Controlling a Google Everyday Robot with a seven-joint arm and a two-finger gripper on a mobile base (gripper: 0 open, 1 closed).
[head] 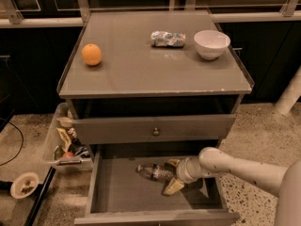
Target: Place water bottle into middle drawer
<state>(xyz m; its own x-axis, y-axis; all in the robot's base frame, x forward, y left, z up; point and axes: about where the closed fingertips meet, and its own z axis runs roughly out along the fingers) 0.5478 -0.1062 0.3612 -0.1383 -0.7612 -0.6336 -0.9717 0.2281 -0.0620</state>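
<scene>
Reaching into one middle drawer point(117, 192): end effector point(171, 175) at one water bottle point(154, 172), grip unclear.

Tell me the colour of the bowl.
The bowl is white, seen in the camera view. The hand is in the drawer, at the bottle.

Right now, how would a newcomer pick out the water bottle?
Find the grey cabinet, then its open drawer at the bottom. The water bottle lies on its side there, at the tip of the claw; clear plastic, unlike the crumpled foil packet on top.
</scene>
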